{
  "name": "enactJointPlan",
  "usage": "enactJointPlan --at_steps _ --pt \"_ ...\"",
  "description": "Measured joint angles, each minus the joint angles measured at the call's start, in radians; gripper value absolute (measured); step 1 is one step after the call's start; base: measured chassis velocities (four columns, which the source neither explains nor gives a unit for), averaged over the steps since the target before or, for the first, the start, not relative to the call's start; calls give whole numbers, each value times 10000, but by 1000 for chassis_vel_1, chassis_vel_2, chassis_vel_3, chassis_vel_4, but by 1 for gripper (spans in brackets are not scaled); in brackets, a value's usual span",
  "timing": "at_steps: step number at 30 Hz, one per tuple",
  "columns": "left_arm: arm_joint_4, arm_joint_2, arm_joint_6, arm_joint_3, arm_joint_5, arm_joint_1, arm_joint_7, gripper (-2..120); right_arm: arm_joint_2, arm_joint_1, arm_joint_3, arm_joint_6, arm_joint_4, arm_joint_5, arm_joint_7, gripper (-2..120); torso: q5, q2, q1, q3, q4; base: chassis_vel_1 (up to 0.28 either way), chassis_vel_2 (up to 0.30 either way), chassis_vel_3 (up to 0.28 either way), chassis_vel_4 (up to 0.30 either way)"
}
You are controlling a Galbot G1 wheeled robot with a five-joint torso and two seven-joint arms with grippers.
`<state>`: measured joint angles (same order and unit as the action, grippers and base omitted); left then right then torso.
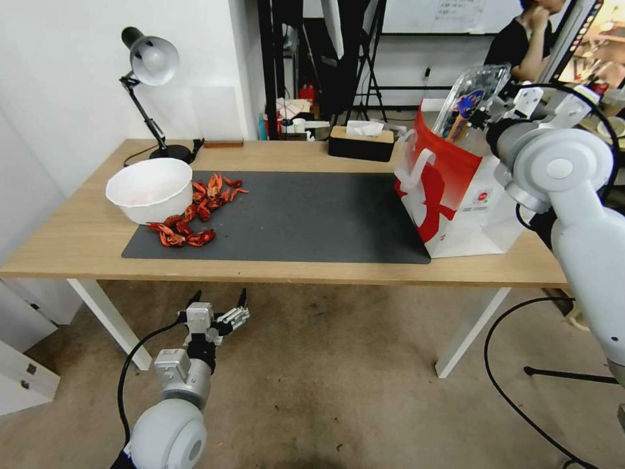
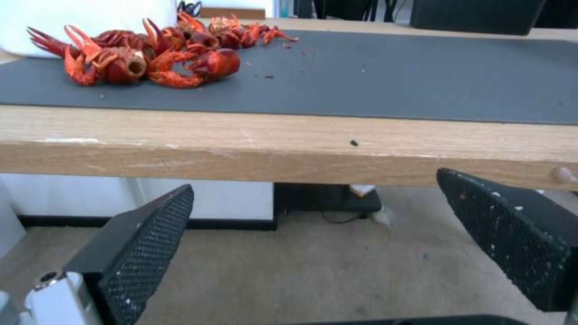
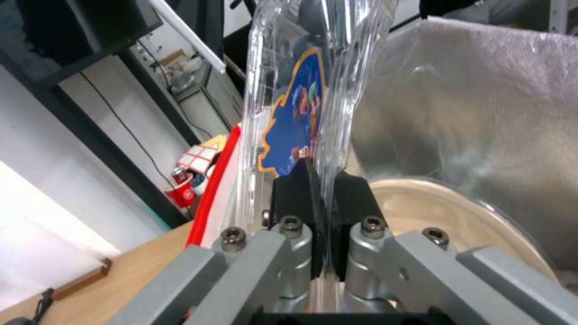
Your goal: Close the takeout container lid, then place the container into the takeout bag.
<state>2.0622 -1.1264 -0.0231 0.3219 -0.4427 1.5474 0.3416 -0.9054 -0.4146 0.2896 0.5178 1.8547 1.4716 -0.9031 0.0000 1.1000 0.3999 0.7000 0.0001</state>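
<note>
Head view, wooden table [image 1: 78, 241], grey mat [image 1: 312, 215], right pincer [image 3: 322, 198] pinching takeout container [image 1: 470, 98], left pincer [image 1: 218, 306] spread.

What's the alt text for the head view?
The right gripper holds the closed takeout container upright over the open red-and-white takeout bag at the table's right end. The left gripper hangs open below the table edge.

The clear container [image 1: 470, 98] – lid shut, standing on edge – pokes from the mouth of the red-and-white bag [image 1: 456, 195], upright on the tabletop.
</note>
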Motion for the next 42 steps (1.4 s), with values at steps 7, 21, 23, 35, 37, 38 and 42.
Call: enactJointPlan --at_steps 7,21,23,35,37,38,42 --pt "27 31 -17 96 -20 23 34 100 29 29 89 -116 7 441 -277 4 0 0 0 0 0 0 0 0 0" --pt "49 -20 -37 120 16 126 92 100 -4 -123 122 -178 -62 104 -313 54 -1 0 -1 0 0 0 0 0 0" --pt "49 -27 -32 120 20 120 99 100 -10 -186 116 -178 -52 -5 -244 59 2 0 0 0 -1 0 0 0 0" --pt "128 -100 23 226 -26 122 4 100 408 -842 33 -1232 847 -2297 3653 100 -1 0 0 0 1 0 0 0 0" --pt "126 -133 92 247 -26 129 -80 100 636 -1192 25 -1596 1161 -2991 4689 100 0 0 -1 0 -1 0 0 0 0" --pt "106 -147 137 276 -30 145 -139 100 843 -1500 30 -1881 1413 -3478 5475 100 0 0 0 0 -1 0 0 0 0" --pt "82 -180 256 315 -69 226 -319 100 1315 -2489 210 -2697 1933 -4445 7128 100 -2 0 0 -1 2 0 0 0 0"
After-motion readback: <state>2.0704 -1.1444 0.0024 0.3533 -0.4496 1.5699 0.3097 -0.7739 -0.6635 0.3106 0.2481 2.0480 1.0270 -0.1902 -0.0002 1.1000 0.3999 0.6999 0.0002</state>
